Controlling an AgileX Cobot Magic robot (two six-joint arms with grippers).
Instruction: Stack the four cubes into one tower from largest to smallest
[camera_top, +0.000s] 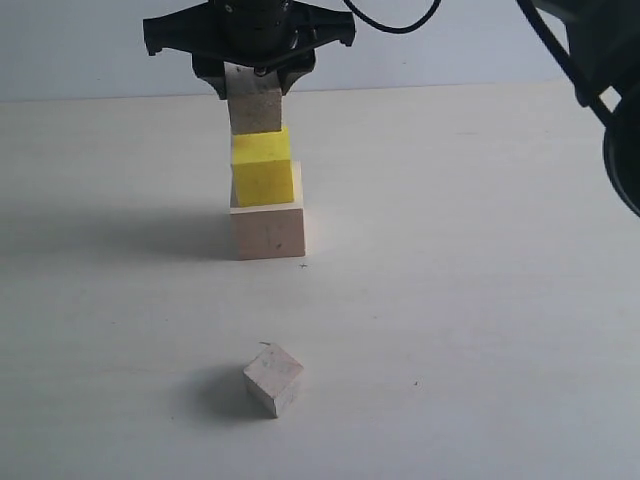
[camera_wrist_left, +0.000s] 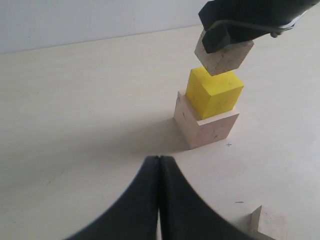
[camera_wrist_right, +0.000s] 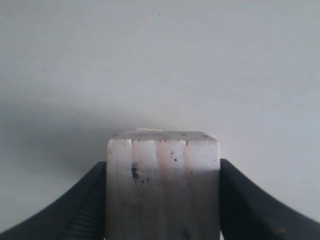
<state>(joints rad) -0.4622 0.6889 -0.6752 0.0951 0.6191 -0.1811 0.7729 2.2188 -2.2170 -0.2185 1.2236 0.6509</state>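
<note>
Above yellow cube (camera_top: 262, 168), small cube (camera_top: 255, 108) held

Pale bare wood large cube (camera_top: 268, 230), matt, yellow cube (camera_top: 262, 167) smooth painted, small cube (camera_wrist_right: 163, 185) grain-streaked, speckled, table (camera_top: 480, 300) matt

The right gripper (camera_top: 255, 88) clamps a small pale wooden cube (camera_top: 255, 115) directly over the yellow cube (camera_top: 262, 168), which sits on the large pale cube (camera_top: 268, 230). The smallest cube (camera_top: 273, 379) lies well apart on the pale table (camera_top: 480, 300), nearer the camera and turned corner-on.
</note>
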